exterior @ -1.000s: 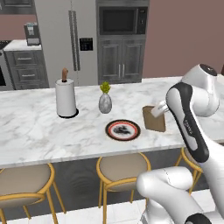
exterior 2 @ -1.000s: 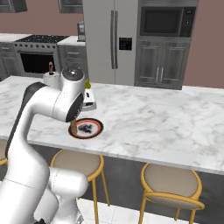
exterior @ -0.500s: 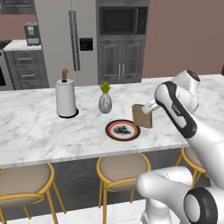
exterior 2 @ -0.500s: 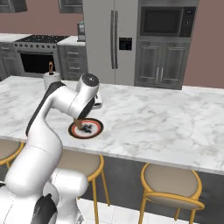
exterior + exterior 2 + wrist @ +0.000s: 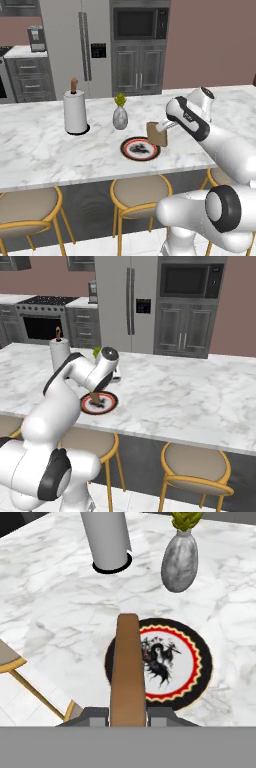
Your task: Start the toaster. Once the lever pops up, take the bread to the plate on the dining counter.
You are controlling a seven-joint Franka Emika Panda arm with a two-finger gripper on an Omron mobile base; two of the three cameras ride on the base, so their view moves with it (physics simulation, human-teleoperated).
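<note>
My gripper (image 5: 162, 126) is shut on the bread (image 5: 157, 134), a square brown slice held on edge just above the dining counter (image 5: 50, 145). The slice hangs over the right rim of the plate (image 5: 140, 149), a small round plate with a dark rim and a red-and-white centre. In the hand view the bread (image 5: 128, 672) rises edge-on between my fingertips (image 5: 97, 714), with the plate (image 5: 175, 662) right behind and below it. From the right base view the lower part of the slice shows beneath my hand, over the plate. The toaster and its lever are out of view.
A grey vase (image 5: 120, 117) with yellow flowers stands just behind the plate. A white paper towel roll (image 5: 75, 112) stands further left. Tan stools (image 5: 137, 192) on gold legs line the counter's near side. Bare marble stretches to the right (image 5: 190, 391).
My arm has swung left across the counter with the bread in its grip, bringing the slice from well right of the plate to just over its right rim.
</note>
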